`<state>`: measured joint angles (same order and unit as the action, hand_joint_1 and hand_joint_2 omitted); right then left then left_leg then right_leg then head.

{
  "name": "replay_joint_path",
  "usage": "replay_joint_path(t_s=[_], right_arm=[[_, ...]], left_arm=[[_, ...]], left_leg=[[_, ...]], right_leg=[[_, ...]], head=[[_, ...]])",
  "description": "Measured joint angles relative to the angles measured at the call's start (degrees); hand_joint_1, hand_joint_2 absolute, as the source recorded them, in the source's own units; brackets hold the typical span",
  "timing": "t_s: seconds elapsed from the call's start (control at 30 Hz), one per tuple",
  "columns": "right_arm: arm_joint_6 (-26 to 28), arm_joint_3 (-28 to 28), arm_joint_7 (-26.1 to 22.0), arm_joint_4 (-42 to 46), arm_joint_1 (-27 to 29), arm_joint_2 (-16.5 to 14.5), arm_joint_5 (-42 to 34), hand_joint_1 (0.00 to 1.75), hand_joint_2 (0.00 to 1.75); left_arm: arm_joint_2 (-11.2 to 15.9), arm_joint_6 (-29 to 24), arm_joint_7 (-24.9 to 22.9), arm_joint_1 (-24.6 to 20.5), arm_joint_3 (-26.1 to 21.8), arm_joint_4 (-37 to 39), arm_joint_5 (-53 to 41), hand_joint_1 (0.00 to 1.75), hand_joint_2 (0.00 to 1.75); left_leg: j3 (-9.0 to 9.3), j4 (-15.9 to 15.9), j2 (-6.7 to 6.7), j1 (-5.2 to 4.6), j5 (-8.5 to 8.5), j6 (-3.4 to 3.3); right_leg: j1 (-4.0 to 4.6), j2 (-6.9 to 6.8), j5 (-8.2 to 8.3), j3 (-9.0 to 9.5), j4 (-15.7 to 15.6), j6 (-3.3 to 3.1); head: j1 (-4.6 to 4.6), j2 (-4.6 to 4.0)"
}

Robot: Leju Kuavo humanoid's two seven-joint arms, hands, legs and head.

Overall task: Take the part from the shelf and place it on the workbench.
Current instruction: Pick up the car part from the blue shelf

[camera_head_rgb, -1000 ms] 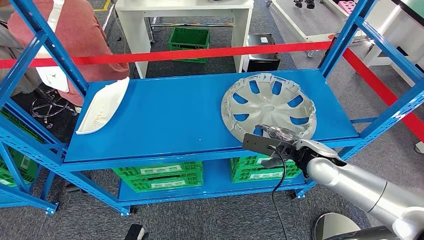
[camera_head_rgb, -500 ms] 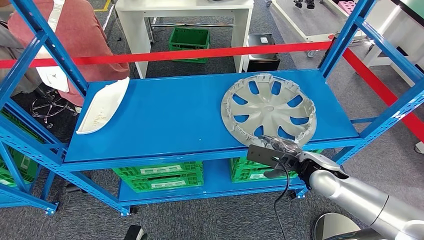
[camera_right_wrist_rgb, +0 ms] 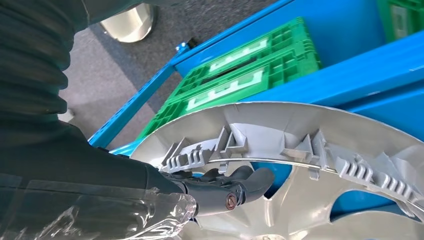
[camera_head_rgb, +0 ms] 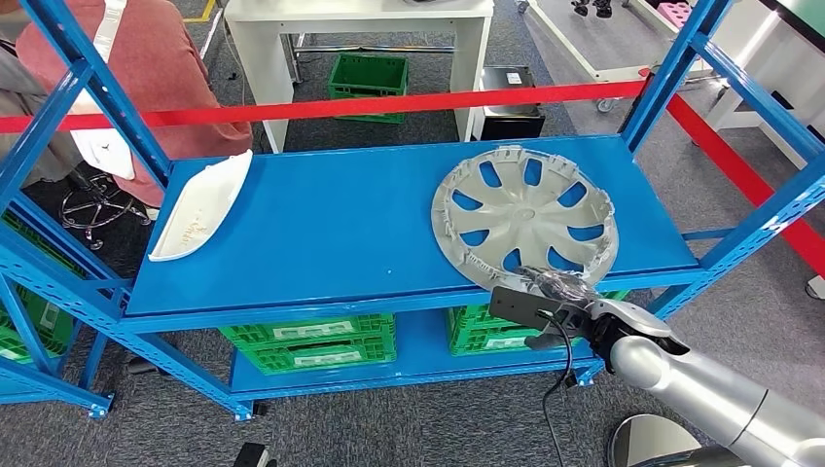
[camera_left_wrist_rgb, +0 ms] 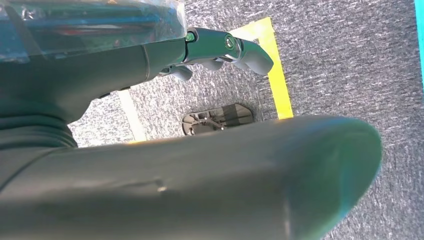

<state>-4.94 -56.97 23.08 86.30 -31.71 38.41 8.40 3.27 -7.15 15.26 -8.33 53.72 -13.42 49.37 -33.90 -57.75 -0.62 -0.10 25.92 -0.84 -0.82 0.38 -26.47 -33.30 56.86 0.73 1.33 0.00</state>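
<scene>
On blue shelf [camera_head_rgb: 321, 233], right hand [camera_head_rgb: 559, 304] w/ fingers [camera_right_wrist_rgb: 250, 181] curled over near rim of silver wheel cover [camera_head_rgb: 525, 214], gripping it.

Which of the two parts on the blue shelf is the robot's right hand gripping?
The round silver wheel cover, at the shelf's right end; the right hand grips its near rim. The long white part lies untouched at the left end.
</scene>
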Motion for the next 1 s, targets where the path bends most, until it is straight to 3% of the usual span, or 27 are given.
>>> replay_joint_path(t_s=[0.33,1.0], right_arm=[[-3.8,0.4,2.4,1.7,-0.6,1.9,1.2,0.0,1.75],[-1.1,0.9,0.1,1.0,2.1,2.6,4.2,0.0,1.75]], left_arm=[[0.4,0.5,0.0,0.1,0.0,0.0,0.0,0.0,0.0],[0.7,0.5,0.0,0.3,0.0,0.0,-0.7,0.0,0.0]], left_leg=[[0.0,0.0,0.0,0.0,0.0,0.0],[0.0,0.0,0.0,0.0,0.0,0.0]], right_leg=[[0.0,0.0,0.0,-0.01,0.0,0.0],[0.01,0.0,-0.01,0.0,0.0,0.0]], head=[[-0.01,0.0],[-0.01,0.0]])
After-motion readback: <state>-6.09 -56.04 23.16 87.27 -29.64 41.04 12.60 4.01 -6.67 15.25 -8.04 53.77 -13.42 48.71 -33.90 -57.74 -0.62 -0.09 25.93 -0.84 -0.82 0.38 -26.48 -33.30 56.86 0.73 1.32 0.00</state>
